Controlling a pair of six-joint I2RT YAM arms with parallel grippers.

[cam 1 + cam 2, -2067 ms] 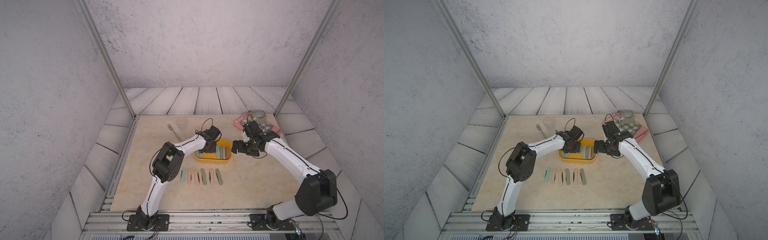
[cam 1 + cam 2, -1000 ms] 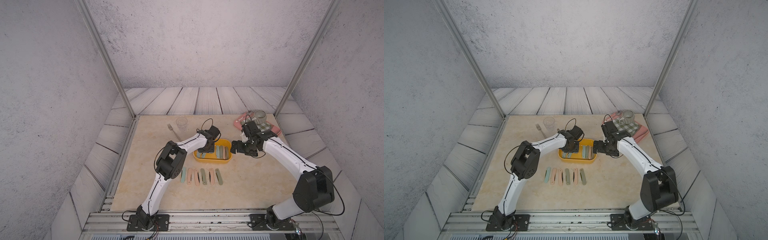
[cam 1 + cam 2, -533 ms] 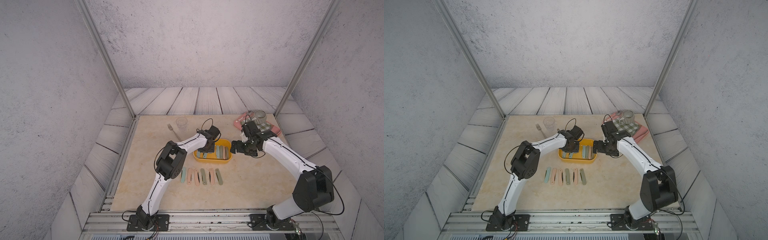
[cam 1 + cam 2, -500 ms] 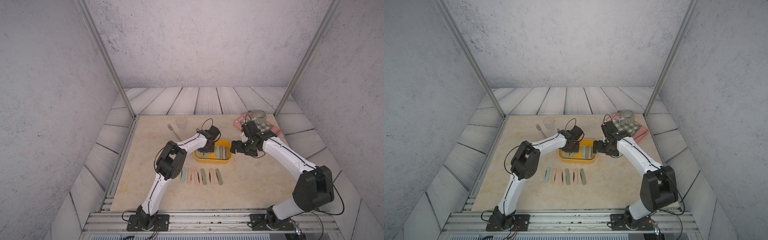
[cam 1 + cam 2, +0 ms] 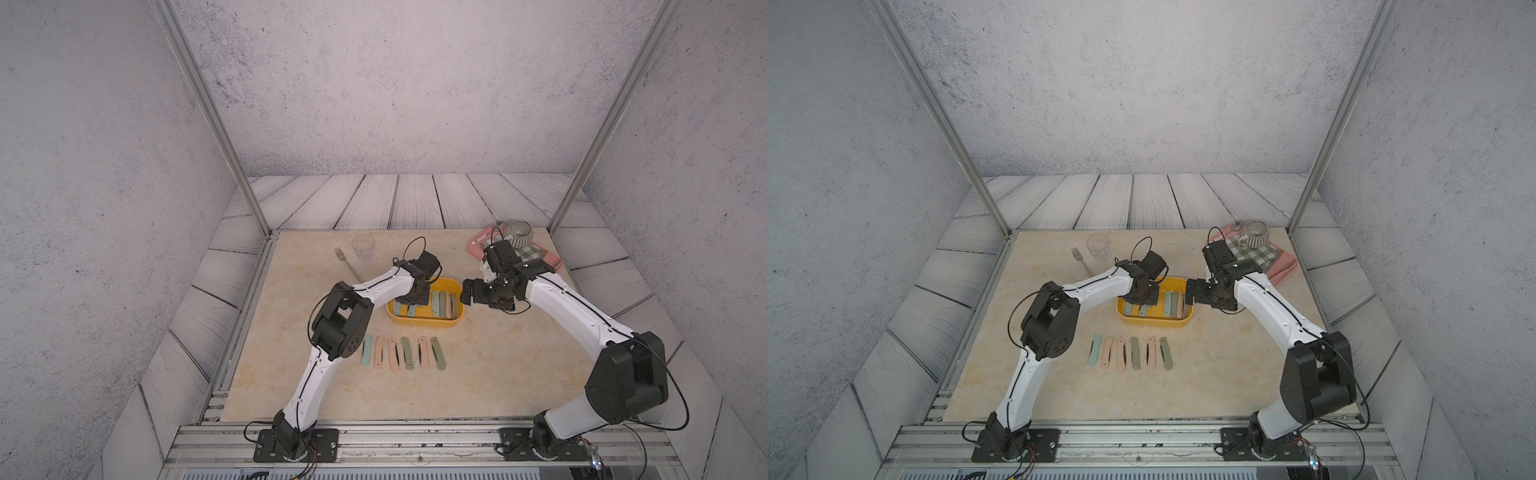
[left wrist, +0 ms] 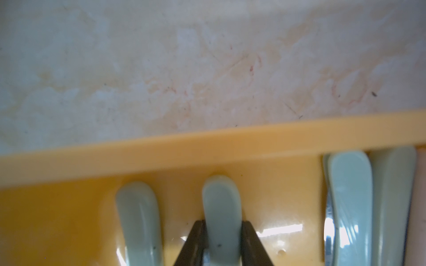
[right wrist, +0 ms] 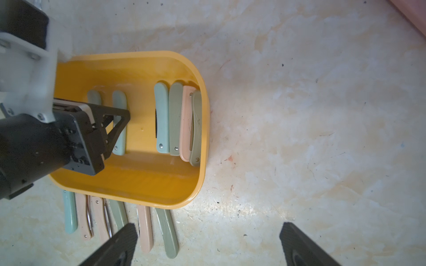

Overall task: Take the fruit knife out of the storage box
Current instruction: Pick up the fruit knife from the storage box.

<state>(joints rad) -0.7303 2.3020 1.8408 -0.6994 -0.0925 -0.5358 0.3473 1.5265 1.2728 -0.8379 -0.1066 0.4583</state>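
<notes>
The yellow storage box (image 5: pixel 424 328) (image 5: pixel 1152 322) sits mid-table and holds several folded fruit knives. My left gripper (image 5: pixel 411 299) (image 6: pixel 222 222) reaches down into the box's left part. It is shut on a pale blue-green fruit knife (image 6: pixel 221 202) (image 7: pixel 119 140), with one dark finger (image 6: pixel 196 241) on each side of the handle. The knife still lies on the box floor. A similar knife (image 6: pixel 138 214) lies beside it, and several more (image 7: pixel 177 119) are packed against the right wall. My right gripper (image 5: pixel 464 293) (image 7: pixel 207 226) is open and empty over bare table by the box's right end.
A row of several folded knives (image 5: pixel 401 353) lies on the table in front of the box. A fork (image 5: pixel 347 262) and a clear glass (image 5: pixel 363 248) stand at the back left. A pink tray (image 5: pixel 478 241) with a checked cloth and a striped cup (image 5: pixel 519 232) is at the back right.
The left gripper's fingers have closed onto the blue-green knife in the box. Both arms have shifted slightly, and the right gripper stays open.
</notes>
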